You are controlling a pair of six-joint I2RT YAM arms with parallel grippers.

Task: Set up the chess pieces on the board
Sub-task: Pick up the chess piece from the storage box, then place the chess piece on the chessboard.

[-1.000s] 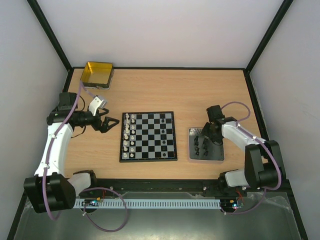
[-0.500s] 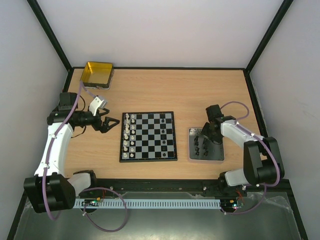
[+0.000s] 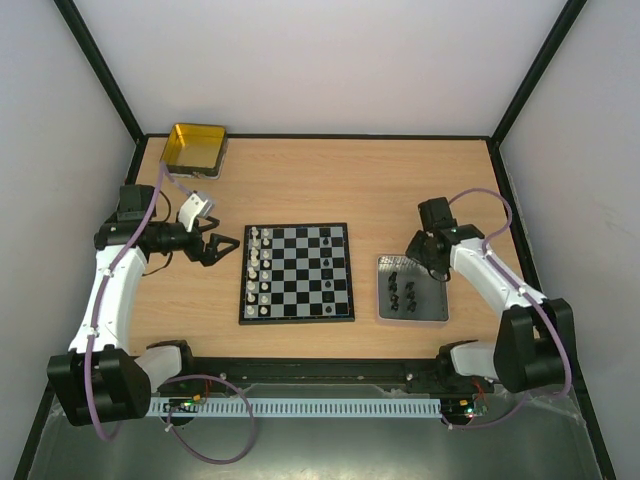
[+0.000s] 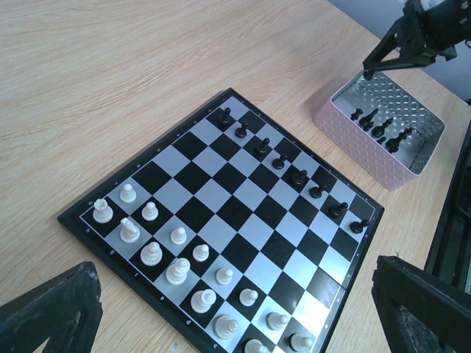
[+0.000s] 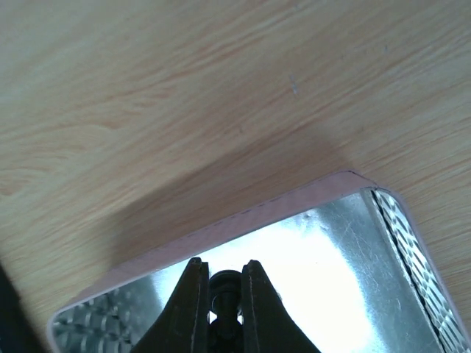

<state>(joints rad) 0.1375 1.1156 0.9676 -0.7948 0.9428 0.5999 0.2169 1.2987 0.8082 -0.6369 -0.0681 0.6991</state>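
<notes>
The board [image 3: 300, 291] lies mid-table. Whitish chess pieces [image 3: 258, 272] fill its two left columns, and a column of black pawns [image 3: 328, 270] stands toward its right. It also shows in the left wrist view [image 4: 243, 220], with the white pieces [image 4: 176, 254] near and the black pawns [image 4: 294, 176] far. My right gripper [image 5: 224, 276] is shut on a black chess piece [image 5: 226, 283] and holds it above the far edge of the tray [image 5: 243, 220]. A few black pieces [image 3: 400, 290] stay in the tray. My left gripper [image 3: 225, 247] is open and empty, left of the board.
The tray [image 3: 436, 305] sits right of the board, with pink walls [image 4: 353, 140] and a shiny floor. A yellow tin [image 3: 196, 147] stands at the far left corner. Black frame rails and white walls bound the table.
My right gripper has risen out of the tray and drawn back toward its far edge, a black piece between its fingers. The left arm has not moved.
</notes>
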